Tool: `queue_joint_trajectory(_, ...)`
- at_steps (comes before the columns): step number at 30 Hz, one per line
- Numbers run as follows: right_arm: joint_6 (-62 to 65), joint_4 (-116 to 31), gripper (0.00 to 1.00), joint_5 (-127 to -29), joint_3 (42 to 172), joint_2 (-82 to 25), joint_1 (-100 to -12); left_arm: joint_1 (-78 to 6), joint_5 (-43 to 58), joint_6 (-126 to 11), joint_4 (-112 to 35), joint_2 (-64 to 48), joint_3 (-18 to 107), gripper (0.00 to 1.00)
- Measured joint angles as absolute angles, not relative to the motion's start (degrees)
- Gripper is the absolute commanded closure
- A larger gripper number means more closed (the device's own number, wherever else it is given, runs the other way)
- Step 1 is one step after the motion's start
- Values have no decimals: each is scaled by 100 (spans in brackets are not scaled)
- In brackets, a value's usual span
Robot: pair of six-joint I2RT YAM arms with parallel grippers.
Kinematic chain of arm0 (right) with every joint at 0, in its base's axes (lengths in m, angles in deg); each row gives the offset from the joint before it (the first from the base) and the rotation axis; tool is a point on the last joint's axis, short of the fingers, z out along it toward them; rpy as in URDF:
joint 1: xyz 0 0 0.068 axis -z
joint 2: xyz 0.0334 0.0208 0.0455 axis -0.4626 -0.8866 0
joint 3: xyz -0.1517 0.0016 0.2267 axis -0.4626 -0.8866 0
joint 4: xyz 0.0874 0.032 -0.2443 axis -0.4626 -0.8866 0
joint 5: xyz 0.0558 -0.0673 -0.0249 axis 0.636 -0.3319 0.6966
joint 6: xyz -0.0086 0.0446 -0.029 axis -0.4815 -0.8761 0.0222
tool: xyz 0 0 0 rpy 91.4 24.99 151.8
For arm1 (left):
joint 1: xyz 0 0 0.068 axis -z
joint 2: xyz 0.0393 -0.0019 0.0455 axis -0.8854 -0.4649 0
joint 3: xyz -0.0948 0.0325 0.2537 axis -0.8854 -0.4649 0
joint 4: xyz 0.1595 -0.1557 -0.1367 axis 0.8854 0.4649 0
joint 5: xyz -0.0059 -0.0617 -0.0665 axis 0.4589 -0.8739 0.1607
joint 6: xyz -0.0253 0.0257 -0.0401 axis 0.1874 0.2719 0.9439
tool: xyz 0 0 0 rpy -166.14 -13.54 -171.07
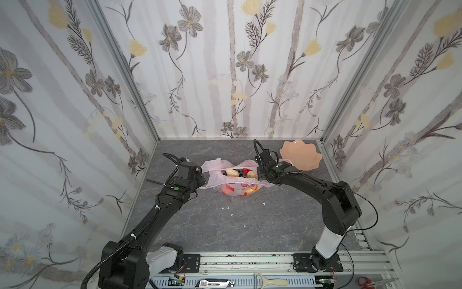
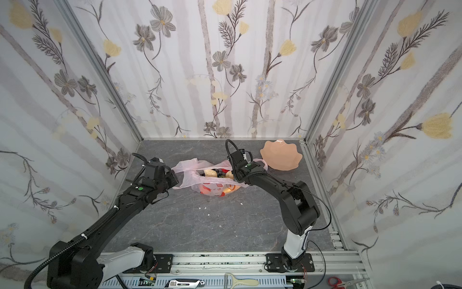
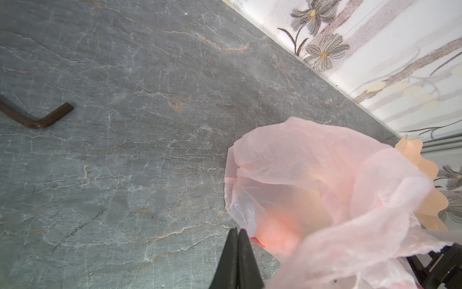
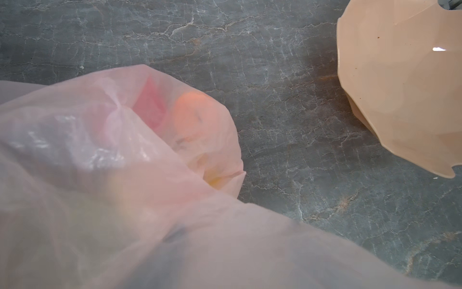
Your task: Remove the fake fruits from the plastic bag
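Pinching the plastic bag (image 1: pixel 235 187), fake fruits (image 1: pixel 236 173) inside, mid-table with left gripper (image 3: pixel 236 232) fingers pressed together. Can't tell spread of right gripper (image 1: pixel 260 175) under film. Bare table (image 1: pixel 237 225) in front, dish (image 1: pixel 301 155) close right.

We see a translucent pink plastic bag (image 1: pixel 233 187) with red printed marks at frame centre, a peach dish (image 1: pixel 300 156) upper right, a grey pale-veined table (image 1: pixel 225 225), and white walls (image 1: pixel 225 62) with grey-and-yellow flowers.

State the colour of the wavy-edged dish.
The dish is plain glossy peach; clearest in the right wrist view.
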State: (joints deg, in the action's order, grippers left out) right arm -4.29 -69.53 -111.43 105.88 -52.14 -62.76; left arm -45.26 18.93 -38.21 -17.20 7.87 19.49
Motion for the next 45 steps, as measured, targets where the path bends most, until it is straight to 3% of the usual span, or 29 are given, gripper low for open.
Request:
queue_joint_trajectory(6, -416, -6581, 82, -10491, 10333, -5194, -6180, -4548, 1954, -3823, -1723, 803, 1880, 100)
queue_joint_trajectory(13, -569, -6000, 100, -9659, 9852, -4834, -6175, -4539, 1959, -3806, -1720, 595, 1908, 100)
queue_joint_trajectory(17, -586, -5672, 100, -9278, 9568, -4560, -6204, -4541, 1996, -3812, -1720, 359, 2096, 98)
queue_joint_trajectory(20, -652, -5445, 100, -9101, 9273, -4169, -6186, -4541, 2099, -3830, -1659, 228, 2247, 77)
queue_joint_trajectory(22, -737, -5283, 100, -9005, 9063, -3876, -6153, -4541, 2215, -3828, -1583, 228, 2336, 54)
queue_joint_trajectory(28, -888, -4841, 100, -8666, 8601, -3341, -6166, -4427, 2774, -3970, -964, 851, 2728, 20)
queue_joint_trajectory(35, -1006, -4708, 100, -8520, 8475, -3057, -6322, -4019, 3670, -4151, 199, 1255, 3711, 10)
queue_joint_trajectory(40, -1015, -4682, 100, -8677, 8505, -3022, -6368, -3155, 4398, -4099, 1034, 1168, 4502, 7)
queue_joint_trajectory(43, -903, -4691, 79, -8887, 8645, -3124, -6531, -2980, 4525, -4009, 1237, 1087, 4585, 6)
queue_joint_trajectory(45, -820, -4750, 72, -8902, 8722, -3183, -6781, -2945, 4477, -3978, 1300, 1028, 4564, 6)
